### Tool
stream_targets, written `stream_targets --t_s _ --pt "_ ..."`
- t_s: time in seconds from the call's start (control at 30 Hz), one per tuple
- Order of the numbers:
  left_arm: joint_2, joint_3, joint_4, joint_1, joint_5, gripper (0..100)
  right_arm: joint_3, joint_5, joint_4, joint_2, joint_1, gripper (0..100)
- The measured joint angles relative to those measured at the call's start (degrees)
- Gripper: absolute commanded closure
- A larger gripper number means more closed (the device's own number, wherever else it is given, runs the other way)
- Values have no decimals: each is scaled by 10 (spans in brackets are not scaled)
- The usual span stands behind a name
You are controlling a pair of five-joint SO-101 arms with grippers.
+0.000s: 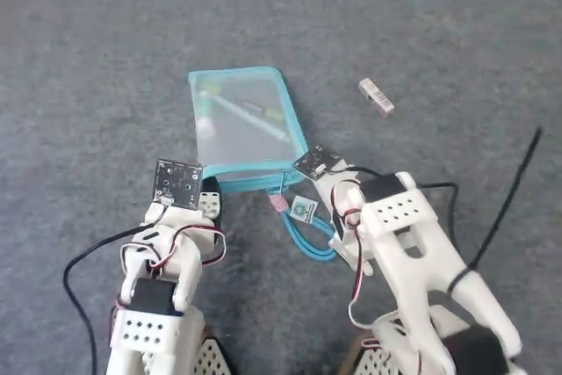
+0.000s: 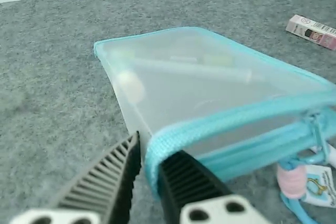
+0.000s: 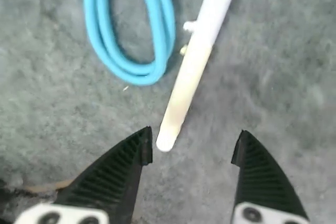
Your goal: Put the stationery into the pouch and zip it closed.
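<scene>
A clear pouch (image 1: 246, 129) with teal zipper trim lies flat mid-table, with pens (image 1: 250, 116) inside it. My left gripper (image 2: 153, 149) is shut on the pouch's (image 2: 210, 93) near corner, the teal edge pinched between its dark fingers (image 2: 123, 177). My right gripper (image 3: 191, 148) is open just above the grey mat, with the end of a white pen (image 3: 194, 61) lying between its fingertips. In the high view the right arm covers that pen. A teal cord loop (image 3: 131, 40) lies beside the pen.
A small boxed eraser (image 1: 376, 97) lies on the mat to the right of the pouch, beyond the right arm. A paper tag (image 1: 304, 209) and a pink charm (image 2: 291, 179) hang off the pouch's zipper end. Grey mat (image 1: 88, 85) surrounds everything.
</scene>
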Motion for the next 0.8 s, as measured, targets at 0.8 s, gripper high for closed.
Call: stream_targets --t_s 0.8 --pt "0 0 0 0 0 988 20 -2 -66 84 51 991"
